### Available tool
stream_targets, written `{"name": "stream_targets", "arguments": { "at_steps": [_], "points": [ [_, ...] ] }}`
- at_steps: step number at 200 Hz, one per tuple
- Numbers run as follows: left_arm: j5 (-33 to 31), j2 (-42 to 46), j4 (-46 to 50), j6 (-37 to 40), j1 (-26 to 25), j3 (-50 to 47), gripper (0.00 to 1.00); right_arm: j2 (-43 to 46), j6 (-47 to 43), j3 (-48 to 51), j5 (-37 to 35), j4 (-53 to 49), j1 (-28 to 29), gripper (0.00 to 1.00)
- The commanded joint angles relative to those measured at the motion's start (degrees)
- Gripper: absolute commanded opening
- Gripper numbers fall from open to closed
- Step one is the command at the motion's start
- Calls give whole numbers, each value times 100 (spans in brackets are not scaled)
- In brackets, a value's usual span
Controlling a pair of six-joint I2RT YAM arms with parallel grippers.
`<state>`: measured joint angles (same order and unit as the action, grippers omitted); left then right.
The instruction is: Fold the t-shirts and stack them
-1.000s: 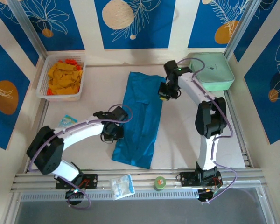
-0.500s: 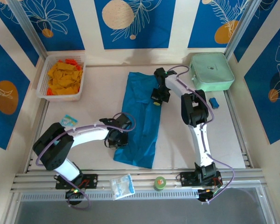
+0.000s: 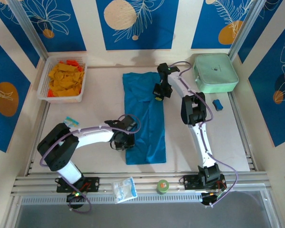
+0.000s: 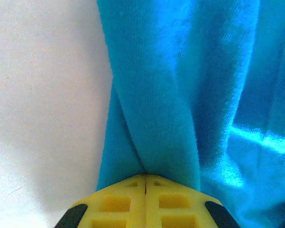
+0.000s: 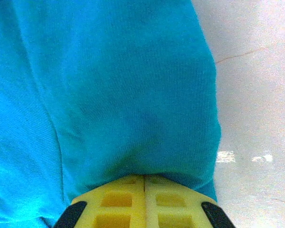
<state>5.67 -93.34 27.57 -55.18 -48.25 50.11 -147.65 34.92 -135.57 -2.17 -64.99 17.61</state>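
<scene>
- The teal t-shirt (image 3: 145,123) lies as a long, narrow strip on the worktop (image 3: 99,99). It sits left of the mint-green case (image 3: 215,72) in the overhead view and runs from level with the case toward the arms' bases.
- The left jaws are closed on the strip's long edge farther from the case, toward the end well away from the case. The wrist view shows cloth gathered into a ridge between the shut yellow fingers.
- The right jaws are closed on the edge facing the case, at the end nearest it, with a smooth fold of cloth pinched in.
- The step appears to be squaring up the strip before the next fold.
- To do it well, both pinches should hold and the two arms should move together, so the cloth stays lightly taut between them and low over the worktop.
- Uneven pulling would likely skew the hem or drag the layers apart, since the two grips sit on opposite edges.
- Compared with a second ago, the strip is straighter, and its end away from the case is now square rather than slanted.
- Both jaws have moved: the right ones away from the case, the left ones toward it.
- A small blue object (image 3: 217,104) just beside the case is now uncovered.
</scene>
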Motion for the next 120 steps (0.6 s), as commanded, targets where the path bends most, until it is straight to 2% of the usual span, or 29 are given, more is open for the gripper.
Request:
{"name": "stream_targets", "arguments": {
  "at_steps": [1,23,45,70,90,107,120],
  "points": [
    [-577,-405,794,84,-47,-45,8,-218,-70,240,-33,-143,6,0],
    [-945,-323,992,184,-19,128,12,4,-180,458,19,12,58,0],
    [-1314,-160,1086,495,-12,494,27,426,-460,499,-32,152,74,1],
    [-1838,-39,1139,1071,-9,1163,45,1200,-937,370,-155,154,28,19],
    [-2284,-22,1201,1630,-3,1862,54,2080,-1363,434,-275,126,15,33],
    [-2617,20,1229,2157,-2,2487,57,3080,-1772,857,-333,239,21,39],
    [-2821,154,1117,2662,7,2822,68,3908,-2098,1344,-312,441,30,42]
  ]
}}
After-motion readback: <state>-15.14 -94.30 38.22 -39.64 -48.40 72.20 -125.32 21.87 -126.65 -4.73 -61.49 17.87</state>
